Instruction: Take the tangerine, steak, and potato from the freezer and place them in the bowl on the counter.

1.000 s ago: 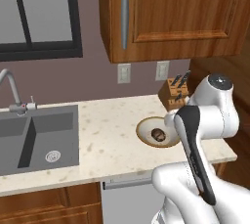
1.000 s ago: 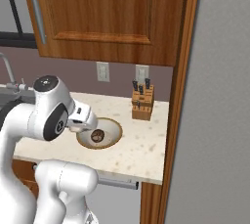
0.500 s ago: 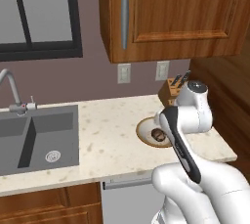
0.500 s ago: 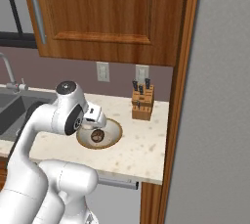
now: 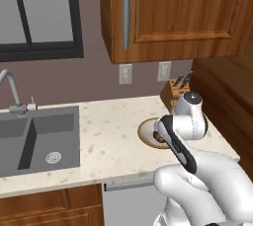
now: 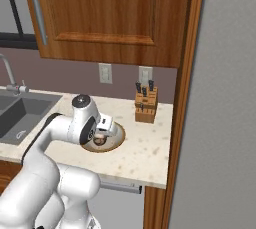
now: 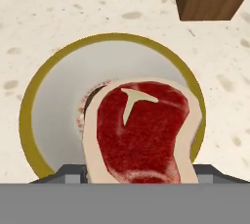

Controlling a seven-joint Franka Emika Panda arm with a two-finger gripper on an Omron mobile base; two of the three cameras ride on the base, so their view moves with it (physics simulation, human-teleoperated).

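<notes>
Beige speckled stone makes the surface (image 5: 108, 136), which carries a grey sink (image 5: 34, 138) at its left and a wooden knife block (image 6: 145, 105) near the back wall. Brown wooden cabinets (image 6: 110, 13) hang above it. The white arm (image 6: 55, 143) bends over the right part of the surface, with its hand above the bowl (image 7: 46, 96).

The bowl is shallow and round, pale inside with a browner rim, and it stands on the surface just in front of the knife block. The steak (image 7: 141, 130) hangs over the bowl in the hand view, between the fingers (image 7: 141, 171). The fingers are closed on the steak and hold it at its lower end, their tips showing on either side of the meat. The steak is a roundish slab of raw red meat with a pale fat rim and a small white T-shaped mark. Behind its left edge a small dark lump (image 7: 93, 98) lies in the bowl; I cannot tell what it is.
</notes>
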